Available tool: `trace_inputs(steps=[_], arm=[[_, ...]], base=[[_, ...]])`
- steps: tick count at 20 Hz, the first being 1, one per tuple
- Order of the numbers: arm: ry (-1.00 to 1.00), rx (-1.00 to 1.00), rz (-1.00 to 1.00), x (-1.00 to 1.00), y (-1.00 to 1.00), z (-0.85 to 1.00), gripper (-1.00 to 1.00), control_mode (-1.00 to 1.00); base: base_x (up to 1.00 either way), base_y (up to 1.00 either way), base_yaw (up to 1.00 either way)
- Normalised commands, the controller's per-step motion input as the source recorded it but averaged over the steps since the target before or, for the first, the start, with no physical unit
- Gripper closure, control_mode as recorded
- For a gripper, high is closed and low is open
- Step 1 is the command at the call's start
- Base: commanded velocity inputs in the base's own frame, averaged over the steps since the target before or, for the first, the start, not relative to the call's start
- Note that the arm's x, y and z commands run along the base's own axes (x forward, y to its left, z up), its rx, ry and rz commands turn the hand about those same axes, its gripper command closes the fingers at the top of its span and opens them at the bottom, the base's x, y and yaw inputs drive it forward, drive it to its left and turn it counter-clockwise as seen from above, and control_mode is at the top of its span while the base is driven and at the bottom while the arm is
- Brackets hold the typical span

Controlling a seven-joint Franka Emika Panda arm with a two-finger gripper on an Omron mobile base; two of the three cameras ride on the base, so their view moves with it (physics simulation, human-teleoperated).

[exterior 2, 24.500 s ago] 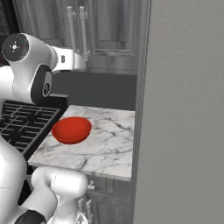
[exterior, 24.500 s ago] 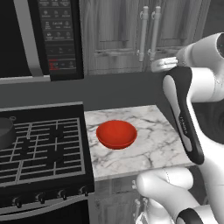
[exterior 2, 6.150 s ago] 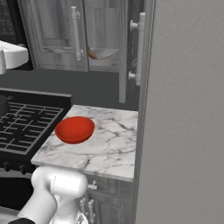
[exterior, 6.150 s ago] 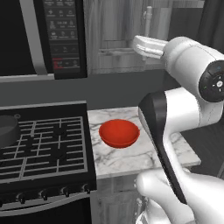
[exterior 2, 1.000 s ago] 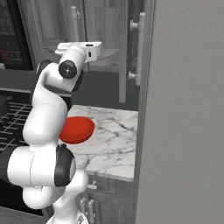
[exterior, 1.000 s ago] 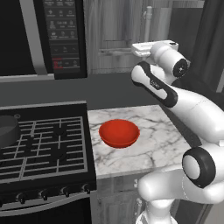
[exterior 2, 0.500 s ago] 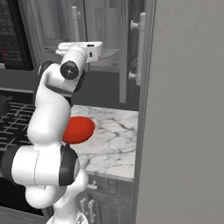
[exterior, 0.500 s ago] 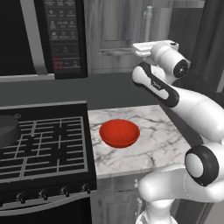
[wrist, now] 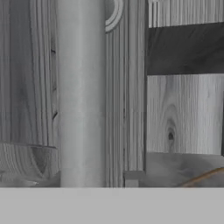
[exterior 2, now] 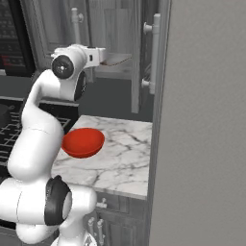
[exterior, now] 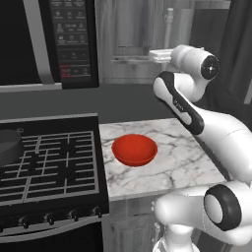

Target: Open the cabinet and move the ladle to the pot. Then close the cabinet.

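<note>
The grey cabinet [exterior 2: 137,57] has its right door swung out, bar handle [exterior 2: 154,53] facing right; the left door [exterior: 128,29] is closed. The ladle [exterior 2: 119,58] lies on the lower shelf inside, and its brown handle [wrist: 202,177] shows low in the hand view. My gripper [exterior 2: 104,56] reaches up to the shelf, and its front is clear of the ladle's near end. The fingers are too small to make out. It also shows as the gripper [exterior: 151,55] in the left base view. The left door's bar handle [wrist: 81,92] stands very close. The dark pot [exterior: 7,147] sits on the stove, far left.
A red bowl [exterior: 134,149] rests on the marble counter [exterior: 182,162] below the arm. The black stove [exterior: 49,162] adjoins on the left, with the microwave [exterior: 69,39] above it. A tall grey panel [exterior 2: 206,120] closes the right side.
The right cabinet door, closed in the oldest frames, now stands open and the arm has risen to the shelf. Over the last second only the arm has visibly moved.
</note>
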Motion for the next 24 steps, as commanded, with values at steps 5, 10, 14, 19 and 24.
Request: trace_inputs(steps=[5,10,14,19,24], arm=[[0.18,0.00,-0.09,-1.00,0.54,0.20,1.00,-1.00],[0.00,0.00,-0.21,-1.00,0.95,0.00,1.00,-1.00],[-0.06,0.00,-0.29,-1.00,1.00,0.00,1.00,-1.00],[-0.09,0.00,-0.36,-1.00,1.00,0.00,1.00,-1.00],[-0.01,0.00,-0.34,-0.96,0.91,0.13,1.00,-1.00]], base=[[0.00,0.00,0.00],[0.00,0.00,0.00],[0.00,0.00,0.00],[0.00,0.00,0.00],[0.00,0.00,0.00]])
